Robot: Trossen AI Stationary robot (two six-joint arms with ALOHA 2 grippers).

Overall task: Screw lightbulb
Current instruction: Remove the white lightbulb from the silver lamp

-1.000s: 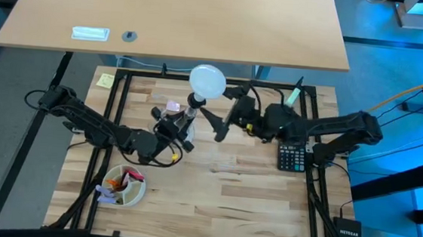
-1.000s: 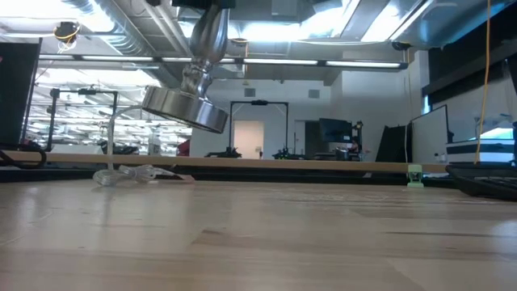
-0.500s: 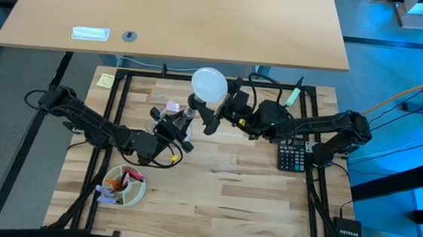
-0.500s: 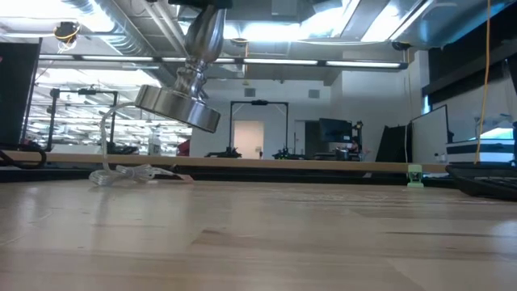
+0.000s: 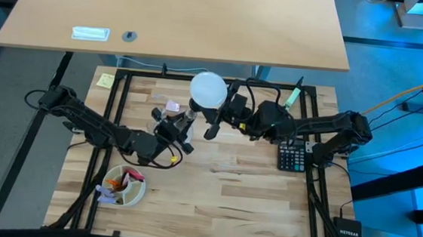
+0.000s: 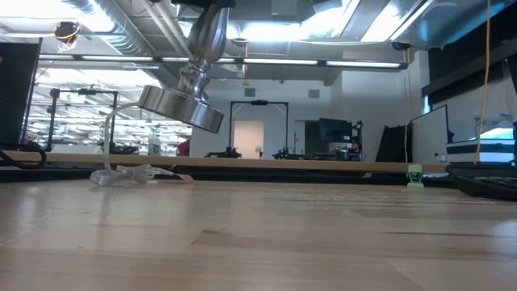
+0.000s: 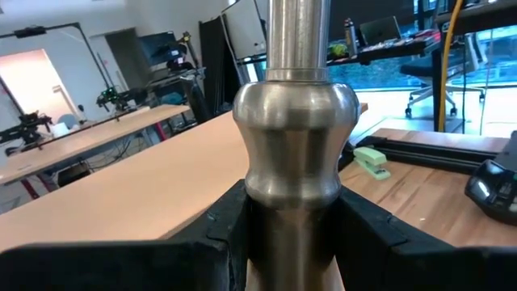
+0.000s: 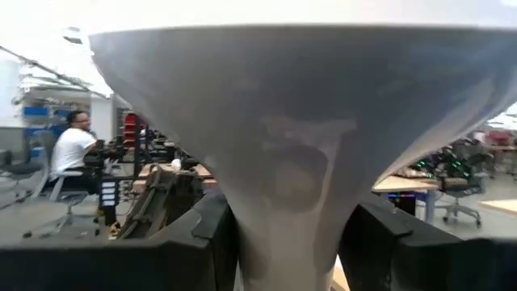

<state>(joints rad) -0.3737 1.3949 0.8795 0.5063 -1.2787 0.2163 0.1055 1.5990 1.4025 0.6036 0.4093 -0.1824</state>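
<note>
The white matte lightbulb sits with its narrow base in the black socket top of the shiny silver stand. The stand is tilted, and its round foot is clear of the table. My left gripper is shut on the stand's stem at mid-table. My right gripper comes from the table's right and is shut on the bulb's neck, below the domed head. The socket itself is hidden in the wrist views. My left gripper pinches the stand's silver stem between its two fingers, just below the bulge in the stem. The fingers lie across the stem. The stand is lifted clear of the table and tilted. My right gripper has the bulb's tapering neck between its two fingers, one on each side, below the wide head. The fingers come roughly level from the table's right and lie across the neck. The bulb stands on the stand's top.
A black calculator lies at the right. A bowl with small things stands near the front left. A yellow note and a green stapler lie at the back. A clear cord trails on the table.
My right gripper has gone toward the table's left, from a spot apart from the bulb up to it, and its fingers now stand around the bulb's neck. The stand in my left gripper has swayed a little and stays lifted and tilted.
</note>
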